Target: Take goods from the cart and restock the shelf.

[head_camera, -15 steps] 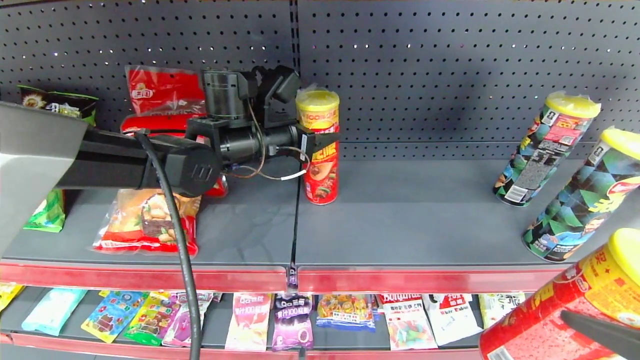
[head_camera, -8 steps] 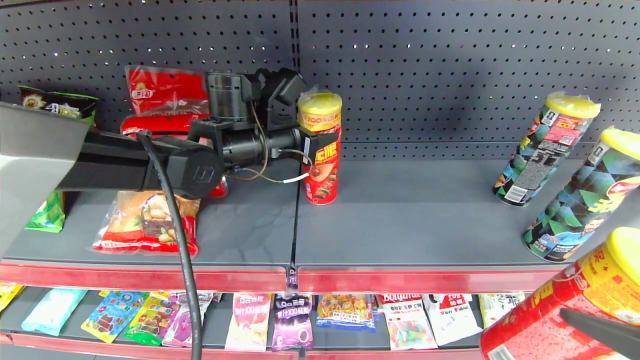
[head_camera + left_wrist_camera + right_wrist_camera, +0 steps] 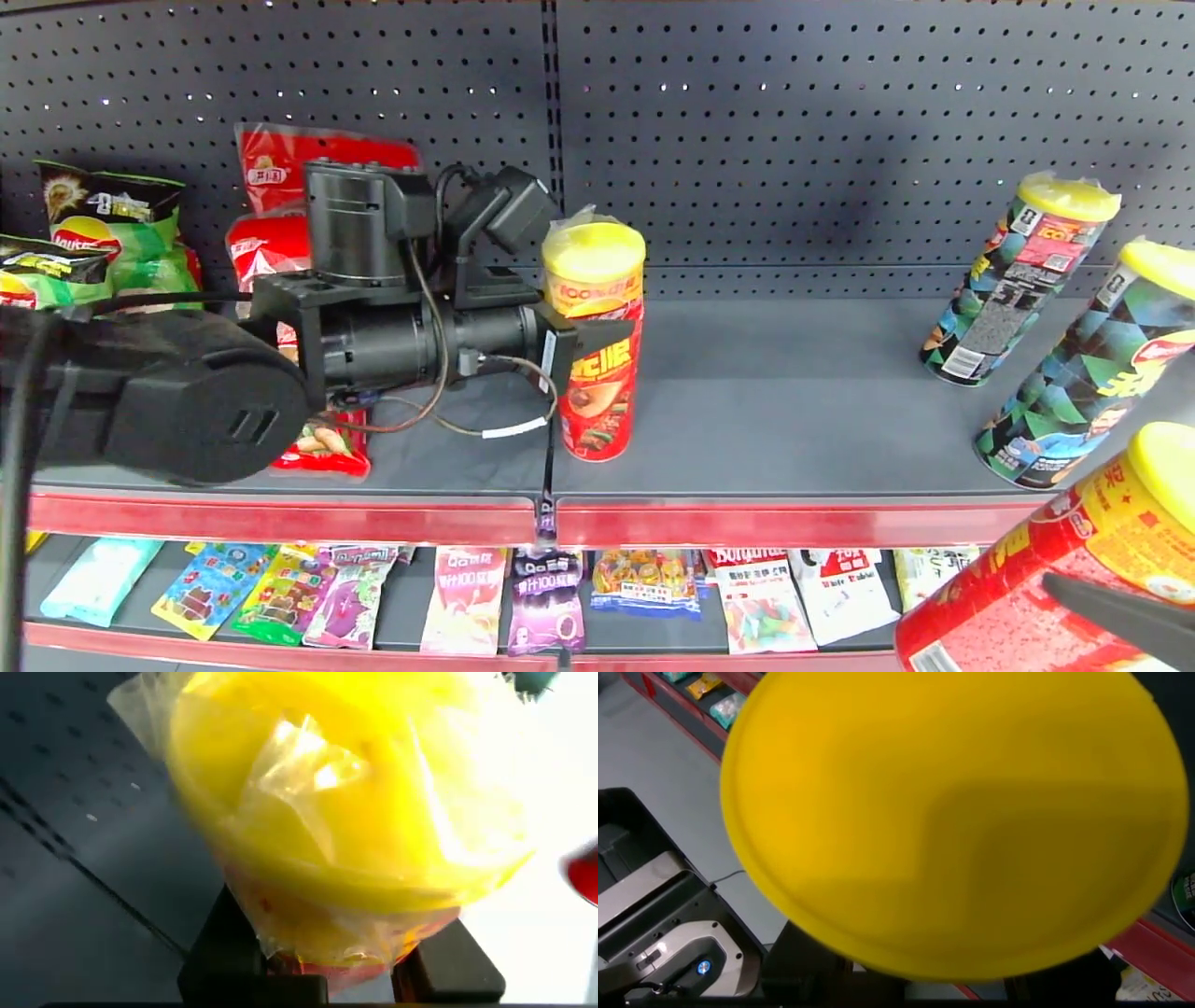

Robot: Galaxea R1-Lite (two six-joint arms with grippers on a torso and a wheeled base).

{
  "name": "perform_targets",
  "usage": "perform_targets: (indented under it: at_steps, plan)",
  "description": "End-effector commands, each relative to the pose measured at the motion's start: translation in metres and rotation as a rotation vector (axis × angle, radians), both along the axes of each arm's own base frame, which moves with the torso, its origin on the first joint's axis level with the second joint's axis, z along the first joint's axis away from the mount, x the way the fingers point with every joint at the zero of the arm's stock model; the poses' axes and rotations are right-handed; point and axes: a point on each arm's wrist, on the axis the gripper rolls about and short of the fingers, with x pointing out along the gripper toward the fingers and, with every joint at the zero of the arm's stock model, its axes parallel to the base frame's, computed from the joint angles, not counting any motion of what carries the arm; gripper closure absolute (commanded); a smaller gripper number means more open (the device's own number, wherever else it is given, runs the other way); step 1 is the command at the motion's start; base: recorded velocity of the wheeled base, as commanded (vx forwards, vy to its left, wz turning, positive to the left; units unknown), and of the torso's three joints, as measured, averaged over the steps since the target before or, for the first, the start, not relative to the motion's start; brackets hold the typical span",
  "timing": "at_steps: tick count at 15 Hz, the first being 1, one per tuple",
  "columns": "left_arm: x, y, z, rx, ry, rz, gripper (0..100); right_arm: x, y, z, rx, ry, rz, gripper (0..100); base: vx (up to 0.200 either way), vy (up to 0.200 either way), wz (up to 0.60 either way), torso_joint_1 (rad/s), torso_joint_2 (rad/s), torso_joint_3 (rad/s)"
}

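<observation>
A red chip can (image 3: 597, 373) with a yellow lid stands upright near the front edge of the grey shelf (image 3: 794, 401). My left gripper (image 3: 597, 338) is shut on its upper half from the left. In the left wrist view the wrapped yellow lid (image 3: 346, 812) sits above the left gripper (image 3: 346, 975), with dark fingers (image 3: 229, 952) on both sides. A second red chip can (image 3: 1046, 579), tilted, is at the bottom right in front of the shelf, with my right gripper (image 3: 1074, 602) shut on it. Its yellow lid (image 3: 952, 812) fills most of the right wrist view.
Two dark patterned cans (image 3: 1018, 280) (image 3: 1088, 373) lean at the shelf's right end. Snack bags (image 3: 112, 233) and red bags (image 3: 280, 168) crowd the left end behind my left arm. A pegboard (image 3: 794, 121) backs the shelf. Candy bags (image 3: 644, 579) fill the lower shelf.
My left arm has drawn back toward the shelf's front edge, bringing the red chip can with it. The right arm and its can have stayed put.
</observation>
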Motion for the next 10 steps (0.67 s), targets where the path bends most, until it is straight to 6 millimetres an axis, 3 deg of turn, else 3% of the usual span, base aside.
perform_targets:
  at_steps: [1, 10]
  plan:
    - [-0.0238, 0.0069, 0.0099, -0.012, -0.012, -0.015, 100, 0.0001, 0.0001, -0.0004, -0.001, 0.002, 0.001, 100, 0.000, 0.000, 0.00, 0.000, 0.00, 0.000]
    - [-0.0316, 0.0069, 0.0041, -0.011, 0.015, -0.008, 100, 0.0001, 0.0001, 0.0000, 0.000, 0.000, 0.001, 100, 0.000, 0.000, 0.00, 0.000, 0.00, 0.000]
